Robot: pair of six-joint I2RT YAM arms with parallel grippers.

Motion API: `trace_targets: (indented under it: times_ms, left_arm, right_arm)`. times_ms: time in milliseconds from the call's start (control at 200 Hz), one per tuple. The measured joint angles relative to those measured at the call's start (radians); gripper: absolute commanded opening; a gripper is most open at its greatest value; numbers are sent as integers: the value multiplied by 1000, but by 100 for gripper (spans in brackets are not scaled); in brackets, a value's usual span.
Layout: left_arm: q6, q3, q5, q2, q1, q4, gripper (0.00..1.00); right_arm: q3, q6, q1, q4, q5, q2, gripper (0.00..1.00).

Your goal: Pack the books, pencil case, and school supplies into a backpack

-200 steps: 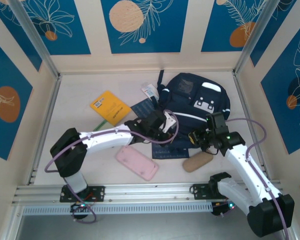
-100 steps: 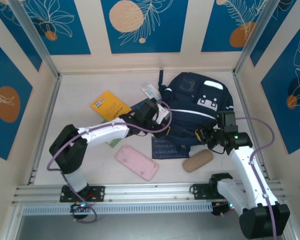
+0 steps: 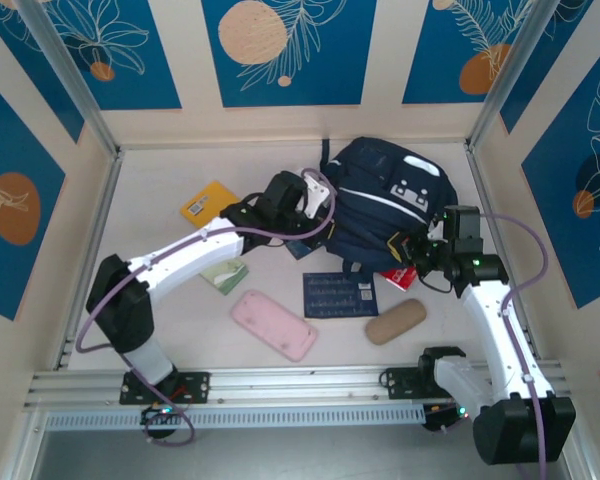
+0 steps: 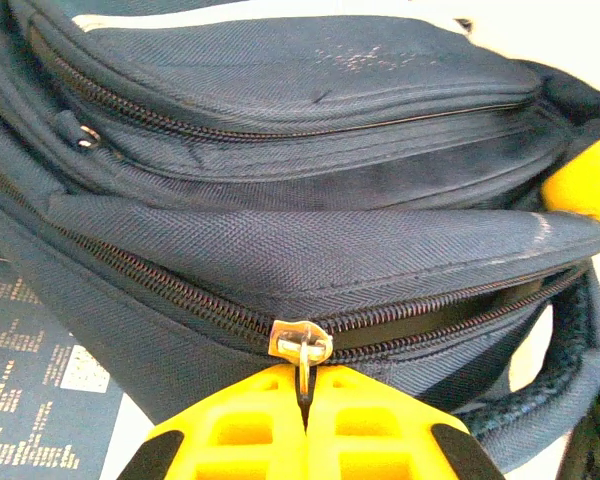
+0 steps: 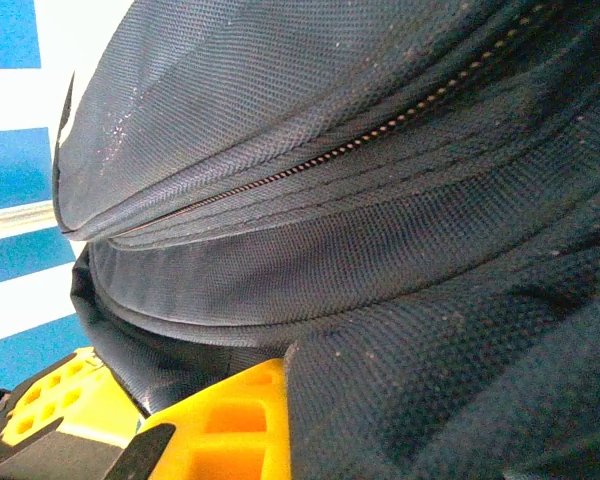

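The thin yellow-orange book (image 3: pixel 206 202) lies flat at far left, one corner hidden by the left arm. A navy book (image 3: pixel 338 294) sits nearer, at centre. The left gripper (image 4: pixel 306 388) has its yellow moulded fingers pressed together on the metal zip pull (image 4: pixel 300 345). The backpack (image 3: pixel 385 200) — coarse woven navy, bulging — lies right of centre toward the back, long axis roughly across the table, white buckles up. The right gripper (image 5: pixel 130 405) pinches a fold of its fabric — fingertips buried.

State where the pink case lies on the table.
In the top view the pink case lies left of centre by the near rail, between the green packet and the navy book.
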Motion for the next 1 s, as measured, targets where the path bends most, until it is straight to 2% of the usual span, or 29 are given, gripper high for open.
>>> trace_targets:
  times_ms: [155, 280, 315, 390, 545, 645, 740, 855, 1000]
  left_arm:
    - [0, -71, -12, -92, -22, -4, 0]
    - [-1, -155, -31, -162, -79, -3, 0]
    - [-4, -180, -33, -174, -100, 2, 0]
    - [-17, -243, -33, -186, -144, 26, 0]
    - [-70, -357, -32, -169, -182, 92, 0]
    - [-100, -384, -30, -130, -185, 127, 0]
    - [-115, -386, -29, -97, -190, 163, 0]
    - [-123, -386, -29, -85, -198, 199, 0]
    - [-134, -400, -29, -84, -203, 242, 0]
  right_arm:
    - [-35, -40, 6, 56, -36, 4, 0]
    - [-39, -95, 14, 31, -18, 38, 1]
    - [-37, -106, 14, 14, -3, 49, 10]
    - [-26, -121, 19, -33, 47, 74, 42]
    - [45, -116, 69, -140, 212, 112, 67]
    - [116, -81, 146, -226, 296, 108, 66]
    - [140, -23, 201, -272, 314, 70, 54]
    - [100, 84, 269, -291, 296, -3, 43]
    - [4, 232, 346, -222, 232, -37, 40]
